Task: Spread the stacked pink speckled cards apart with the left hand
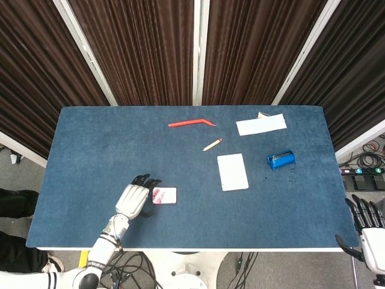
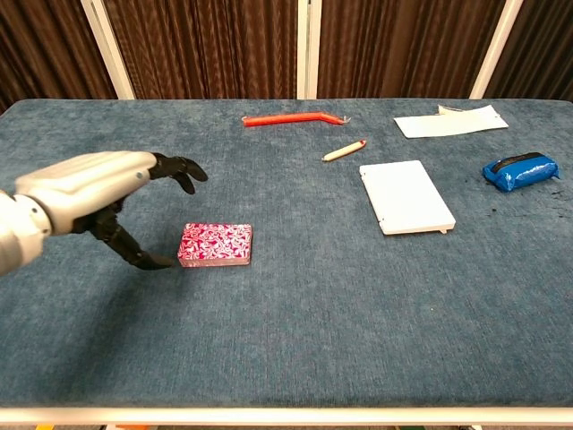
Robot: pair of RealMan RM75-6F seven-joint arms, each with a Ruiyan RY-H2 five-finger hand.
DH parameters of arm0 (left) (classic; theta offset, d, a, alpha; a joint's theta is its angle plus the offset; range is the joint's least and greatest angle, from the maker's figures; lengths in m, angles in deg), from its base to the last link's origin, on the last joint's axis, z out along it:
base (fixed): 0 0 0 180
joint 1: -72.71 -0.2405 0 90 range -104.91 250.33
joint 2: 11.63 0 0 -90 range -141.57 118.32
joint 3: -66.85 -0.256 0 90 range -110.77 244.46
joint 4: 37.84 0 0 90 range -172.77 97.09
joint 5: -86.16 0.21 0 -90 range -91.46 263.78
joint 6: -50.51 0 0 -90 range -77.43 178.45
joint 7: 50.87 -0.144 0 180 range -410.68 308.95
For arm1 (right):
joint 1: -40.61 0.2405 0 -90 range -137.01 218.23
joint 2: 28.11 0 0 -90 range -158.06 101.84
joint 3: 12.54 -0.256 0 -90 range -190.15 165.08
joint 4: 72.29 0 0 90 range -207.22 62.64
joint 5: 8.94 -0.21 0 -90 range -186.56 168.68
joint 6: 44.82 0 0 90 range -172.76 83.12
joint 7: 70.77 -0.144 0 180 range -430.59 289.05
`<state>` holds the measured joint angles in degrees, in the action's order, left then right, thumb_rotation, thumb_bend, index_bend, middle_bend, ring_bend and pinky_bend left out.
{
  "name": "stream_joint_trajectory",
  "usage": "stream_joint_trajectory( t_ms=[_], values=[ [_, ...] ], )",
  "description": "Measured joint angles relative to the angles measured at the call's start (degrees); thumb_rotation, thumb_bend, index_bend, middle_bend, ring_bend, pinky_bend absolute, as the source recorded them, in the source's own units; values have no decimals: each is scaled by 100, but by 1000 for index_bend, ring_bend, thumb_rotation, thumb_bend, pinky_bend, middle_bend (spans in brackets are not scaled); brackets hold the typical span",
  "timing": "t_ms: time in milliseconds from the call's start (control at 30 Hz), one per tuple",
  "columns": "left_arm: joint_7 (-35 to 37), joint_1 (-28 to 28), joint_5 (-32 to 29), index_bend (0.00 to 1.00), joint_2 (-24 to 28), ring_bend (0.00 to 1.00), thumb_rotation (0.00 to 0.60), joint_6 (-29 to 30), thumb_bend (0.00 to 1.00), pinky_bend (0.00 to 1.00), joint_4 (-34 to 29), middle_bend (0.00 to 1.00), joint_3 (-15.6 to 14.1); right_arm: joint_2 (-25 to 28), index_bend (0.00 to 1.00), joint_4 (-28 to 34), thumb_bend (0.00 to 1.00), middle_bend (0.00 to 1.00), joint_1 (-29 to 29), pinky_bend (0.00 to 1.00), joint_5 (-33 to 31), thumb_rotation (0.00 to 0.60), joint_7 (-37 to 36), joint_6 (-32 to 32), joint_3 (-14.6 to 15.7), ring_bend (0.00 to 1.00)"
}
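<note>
The pink speckled cards (image 2: 216, 245) lie as one neat stack on the blue table, left of centre; in the head view the stack (image 1: 165, 195) shows washed-out white with a pink corner. My left hand (image 2: 94, 193) hovers just left of the stack, fingers spread, thumb tip low beside the stack's left edge; I cannot tell whether it touches. In the head view this hand (image 1: 135, 197) has its fingertips at the stack's left side. My right hand (image 1: 368, 221) hangs off the table's right front corner, fingers apart, holding nothing.
A white notebook (image 2: 406, 196), a pencil stub (image 2: 344, 150), a red bent strip (image 2: 291, 118), a white paper (image 2: 450, 121) and a blue pouch (image 2: 520, 170) lie on the far and right parts of the table (image 2: 295, 340).
</note>
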<state>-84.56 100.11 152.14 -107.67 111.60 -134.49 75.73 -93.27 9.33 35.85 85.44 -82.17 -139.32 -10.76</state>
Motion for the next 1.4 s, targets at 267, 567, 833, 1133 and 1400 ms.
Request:
stream_joint_trajectory(
  t_ms=[267, 567, 833, 1133, 1400],
  values=[
    [-144, 277, -416, 184, -538, 60, 600, 8, 158, 132, 671, 217, 50, 3, 0, -105, 162, 0, -24, 0, -74, 600, -158, -21, -30, 0],
    [-150, 466, -546, 195, -782, 61, 600, 57, 160, 132, 939, 259, 95, -1, 0, -116, 162, 0, -6, 0, -49, 600, -202, -2, -28, 0],
    [-45, 598, -637, 208, -948, 61, 600, 39, 162, 132, 1237, 273, 116, 11, 0, -123, 162, 0, -9, 0, -94, 600, -232, 26, -33, 0],
    [-12, 688, -730, 209, -1043, 61, 600, 34, 165, 132, 1326, 290, 99, 5, 0, -96, 163, 0, 11, 0, -76, 600, -204, 51, -32, 0],
    [119, 745, -729, 235, -1131, 61, 600, 34, 169, 132, 1492, 318, 99, 9, 0, -85, 161, 0, 12, 0, -104, 600, -211, 72, -35, 0]
  ],
)
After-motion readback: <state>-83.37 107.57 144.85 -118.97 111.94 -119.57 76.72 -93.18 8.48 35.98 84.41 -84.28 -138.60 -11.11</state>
